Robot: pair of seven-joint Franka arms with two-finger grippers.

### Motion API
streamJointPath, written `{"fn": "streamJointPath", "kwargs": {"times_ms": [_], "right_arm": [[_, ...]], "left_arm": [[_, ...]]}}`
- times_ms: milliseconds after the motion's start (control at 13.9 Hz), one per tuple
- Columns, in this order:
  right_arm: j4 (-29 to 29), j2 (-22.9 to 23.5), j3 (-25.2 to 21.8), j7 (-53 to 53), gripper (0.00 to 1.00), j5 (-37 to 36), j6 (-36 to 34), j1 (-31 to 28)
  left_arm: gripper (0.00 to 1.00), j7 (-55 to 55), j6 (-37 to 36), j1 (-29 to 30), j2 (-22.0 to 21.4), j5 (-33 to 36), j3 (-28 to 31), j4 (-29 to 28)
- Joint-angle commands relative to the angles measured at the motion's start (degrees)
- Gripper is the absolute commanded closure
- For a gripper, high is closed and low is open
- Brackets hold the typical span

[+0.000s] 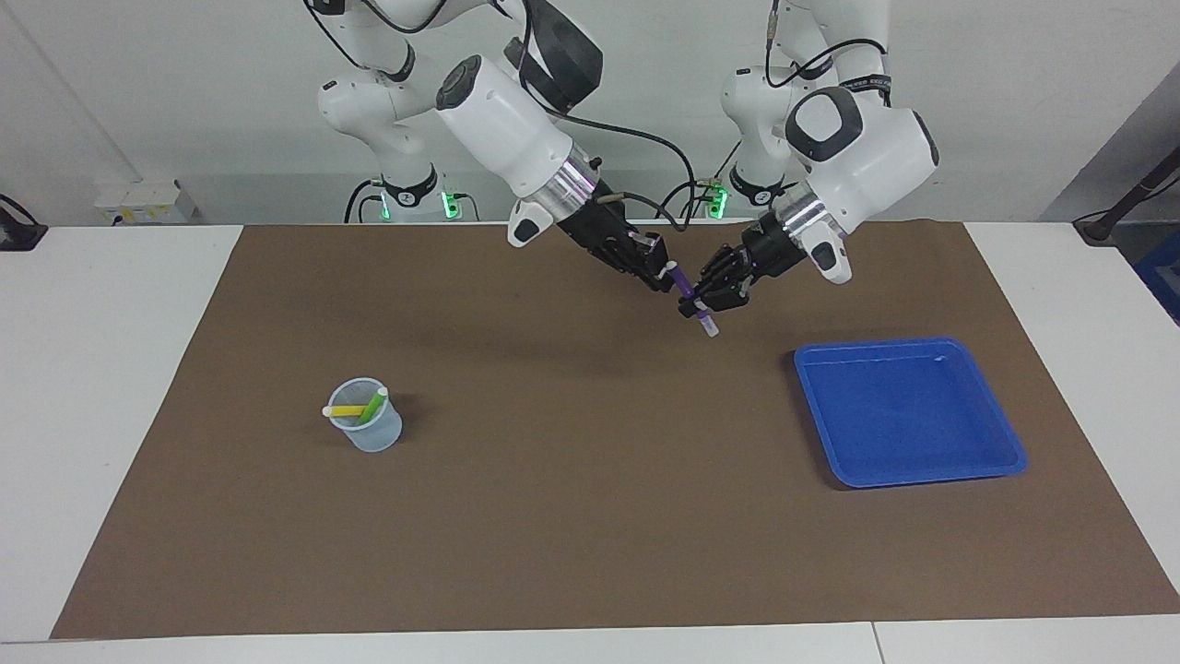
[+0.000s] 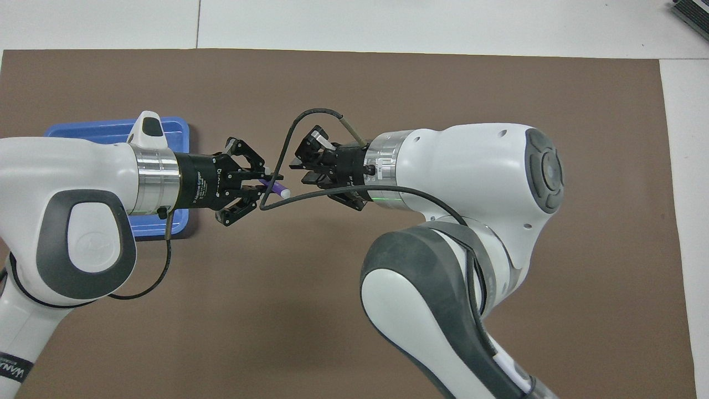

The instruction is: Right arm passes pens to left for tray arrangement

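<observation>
Over mat [image 1: 590, 516], left tool [image 1: 702, 304] grips purple pen [image 1: 690, 297], tray [image 2: 166, 230] mostly hidden.

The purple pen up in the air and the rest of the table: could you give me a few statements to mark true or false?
1. The purple pen is held by the left gripper above the brown mat. True.
2. The right gripper is shut on that pen. False: in the overhead view its fingers are parted and clear of the pen.
3. The blue tray already holds a pen. False: nothing lies in it.
4. The yellow pen and the green pen sit in the translucent cup. True.
5. The cup stands inside the tray. False: it stands on the mat toward the right arm's end of the table, well apart from the tray.
</observation>
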Motion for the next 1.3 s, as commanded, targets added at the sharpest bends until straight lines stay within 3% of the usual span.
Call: {"fn": "streamJointPath", "kwargs": {"times_ms": [0, 361, 505, 721, 938, 1226], "right_arm": [[0.7, 0.1, 0.1, -0.5, 0.00, -0.4, -0.4, -1.0], [1.7, -2.3, -0.3, -11.2, 0.00, -4.6, -12.6, -9.3], [1.5, -3.3, -0.4, -18.8, 0.00, -8.3, -17.3, -12.9], [1.1, -5.5, -0.3, -30.0, 0.00, -16.8, -24.2, -18.0], [1.2, -7.1, -0.5, -41.3, 0.00, -21.0, -31.5, -23.5], [1.2, -8.8, -0.5, -44.1, 0.00, -28.5, -34.5, -28.5]], "left_arm": [[1.00, 8.4, -3.2, 0.9, -0.1, 8.6, 0.2, 0.5], [1.00, 27.6, -4.4, 5.5, -0.1, 28.8, 0.3, -0.2], [1.00, 38.7, -4.0, 9.4, 1.2, 31.4, 0.3, -0.1], [1.00, 51.8, 2.4, 15.5, 4.7, 40.2, 0.3, -0.3], [1.00, 53.8, 4.4, 18.0, 6.1, 44.9, 0.3, -0.3], [1.00, 65.2, 17.9, 27.0, 15.2, 48.7, 0.3, -0.1]]}}
